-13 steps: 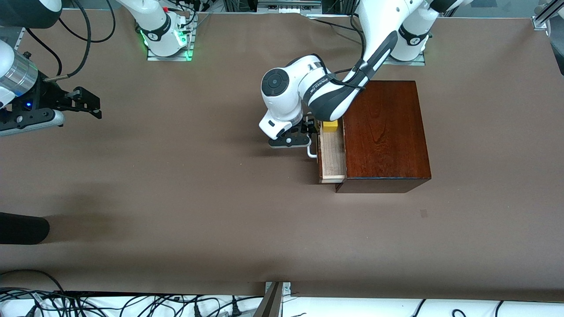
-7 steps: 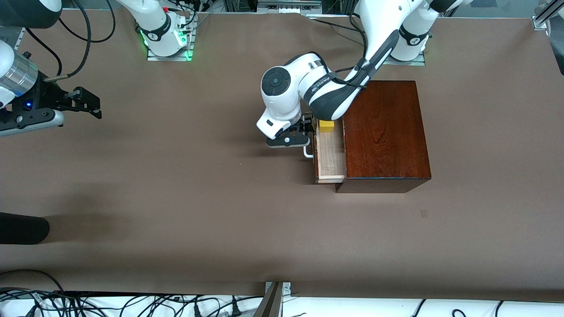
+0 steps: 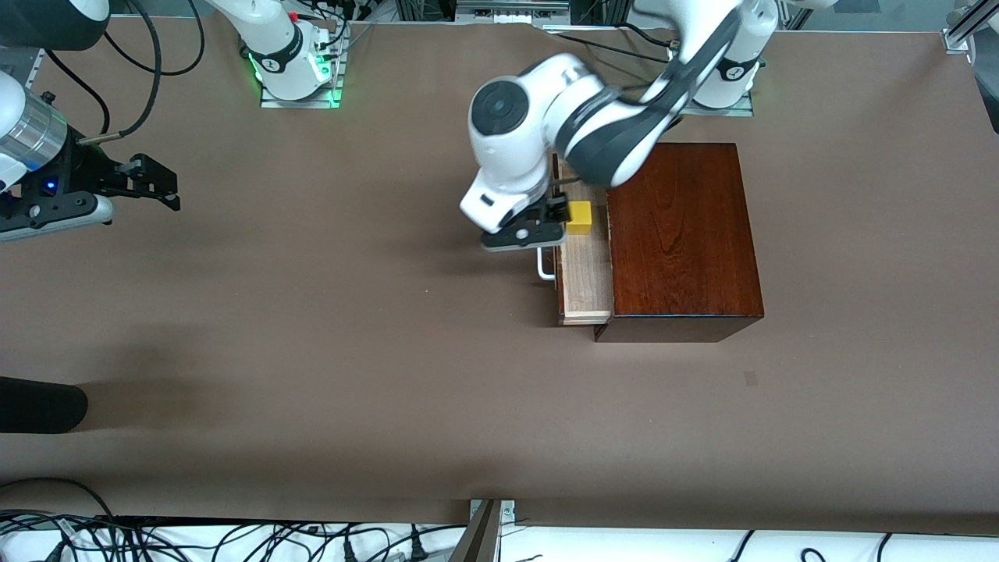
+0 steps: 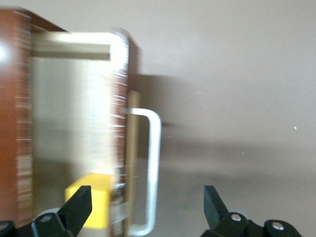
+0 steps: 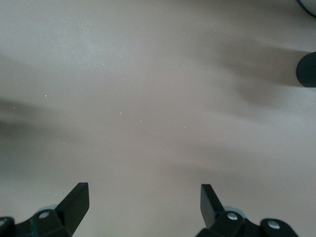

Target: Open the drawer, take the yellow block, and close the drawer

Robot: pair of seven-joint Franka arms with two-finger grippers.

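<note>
Even overhead light, soft shadows on the table (image 3: 312, 328); left wrist view streaked with motion blur.

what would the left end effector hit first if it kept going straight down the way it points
Probably the drawer: the open left end effector straddles its dark front, one finger over the yellow block, the other outside the white handle. Depth is unclear.

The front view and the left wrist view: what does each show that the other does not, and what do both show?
Only the front view shows the whole mahogany box, the waiting right gripper near the right arm's end of the table, and both bases. Only the left wrist view shows the left gripper with jaws open, astride the drawer front. Both show the open drawer, its white handle and the yellow block in it.
</note>
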